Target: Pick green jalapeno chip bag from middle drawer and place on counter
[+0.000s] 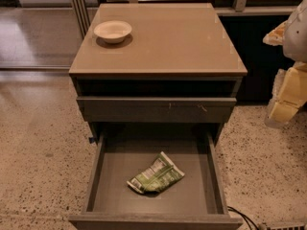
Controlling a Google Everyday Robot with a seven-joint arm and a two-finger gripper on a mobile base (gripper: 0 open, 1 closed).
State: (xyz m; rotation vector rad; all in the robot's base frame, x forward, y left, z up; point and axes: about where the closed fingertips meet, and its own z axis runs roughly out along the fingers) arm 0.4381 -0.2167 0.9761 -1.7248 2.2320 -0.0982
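Nearest me, the middle drawer (115,188) is standing pulled out, and the green jalapeno chip bag (156,178) is lying crumpled on its floor, touching no wall. I'd say the picking step is only beginning, as nothing is holding the bag. The claw (287,97) is hanging off to the right, well apart; it is open. It is needing to swing left and descend, minding the scratched drawer front (156,109) above the rear. Farther off, the tabletop (177,42) is carrying a white bowl (112,30) to avoid.
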